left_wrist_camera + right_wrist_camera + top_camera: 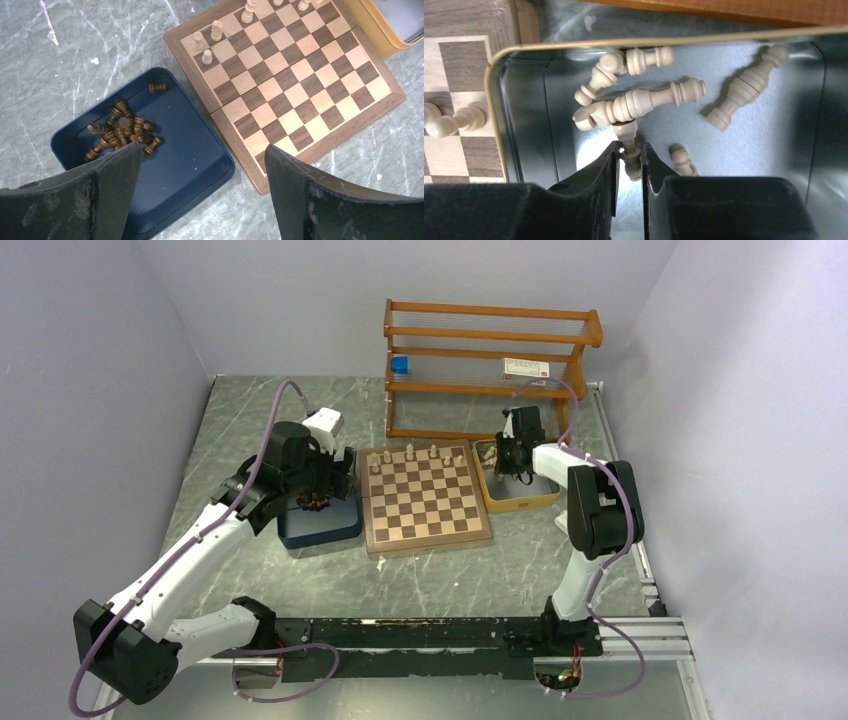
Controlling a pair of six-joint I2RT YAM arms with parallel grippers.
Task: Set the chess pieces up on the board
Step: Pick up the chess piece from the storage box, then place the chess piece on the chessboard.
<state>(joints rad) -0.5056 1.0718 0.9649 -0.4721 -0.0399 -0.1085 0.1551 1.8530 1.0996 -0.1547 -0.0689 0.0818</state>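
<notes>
The right gripper (630,148) is reaching into the tan tray (574,44) beside the board (425,498), its nearly closed fingers pinching one cream piece (626,131) between them. The left gripper (202,151) is hovering wide open and empty over the blue tray (187,127), where dark pieces (122,132) are lying heaped.

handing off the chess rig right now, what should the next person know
Left pincer: open, hovering over the blue tray, holding nothing.
Right pincer: closed on a cream piece down in the tan tray.
Done: a few standing cream pieces on the board, far rows only.
To do: loose cream pieces lie in the tan tray; the dark pieces are piled in the blue tray, none on the board.
</notes>
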